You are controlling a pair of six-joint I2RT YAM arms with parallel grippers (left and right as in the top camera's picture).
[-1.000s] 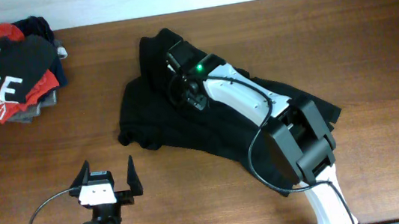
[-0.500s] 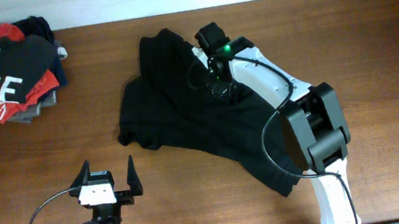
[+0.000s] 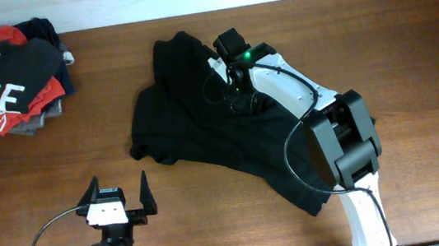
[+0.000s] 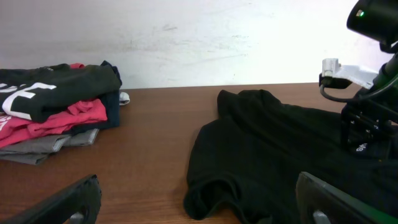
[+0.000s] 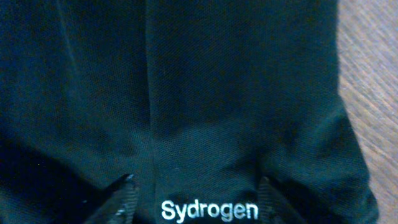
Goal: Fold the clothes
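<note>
The black T-shirt (image 3: 178,119) lies crumpled across the middle of the table. My right gripper (image 3: 236,98) is down on its upper middle part. In the right wrist view the shirt (image 5: 205,93) fills the frame. My right gripper (image 5: 198,202) is open there, its fingertips (image 5: 122,196) resting on the fabric either side of a small white "Sydrogen" text line (image 5: 209,211). My left gripper (image 3: 119,184) is open and empty near the front edge, just short of the shirt's lower left corner (image 4: 214,196).
A stack of folded clothes (image 3: 7,77), topped by a black shirt with large white letters, sits at the back left; it also shows in the left wrist view (image 4: 50,102). The right arm (image 3: 347,150) crosses above the shirt's right part. Bare wood (image 5: 373,68) lies beside the shirt.
My right gripper has moved to the right over the shirt, then settled slightly down and left. The shirt's right part has not shifted. The left gripper has not moved.
</note>
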